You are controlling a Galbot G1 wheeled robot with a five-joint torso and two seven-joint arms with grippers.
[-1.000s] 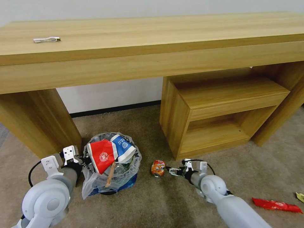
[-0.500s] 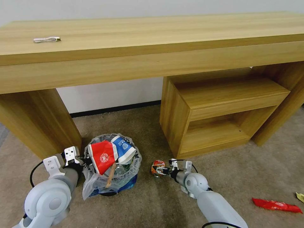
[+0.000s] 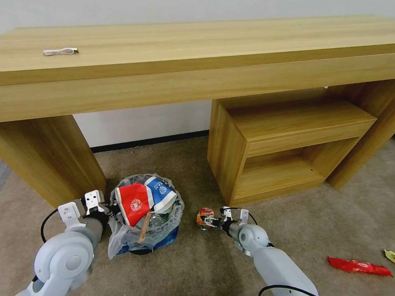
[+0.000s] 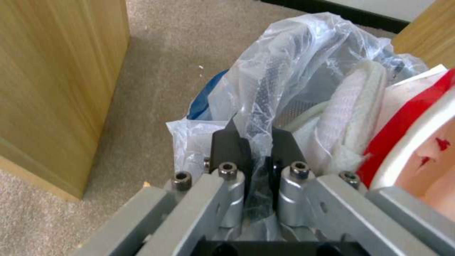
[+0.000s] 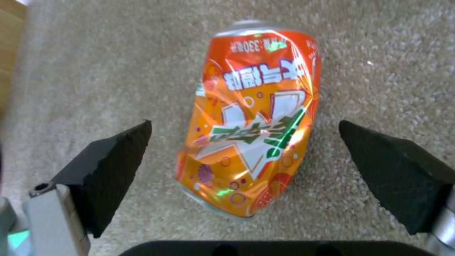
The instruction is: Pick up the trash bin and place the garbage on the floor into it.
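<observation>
Low in the head view's centre, the right gripper (image 3: 212, 222) straddles the crushed can (image 5: 251, 117) on the carpet, jaws spread wide. At lower left, the left gripper (image 4: 256, 149) pinches the trash bin (image 3: 146, 213) liner. Judged next: close on the can, carry it binward.

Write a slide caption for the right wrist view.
Right hand, open, straddles the crushed orange can lying on the carpet.

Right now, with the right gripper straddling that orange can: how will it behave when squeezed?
The can is dented, so probably thin and light, and may crumple further. Its glossy skin could slip against the pads. Lying sideways on carpet, it seems unlikely to roll far.
</observation>
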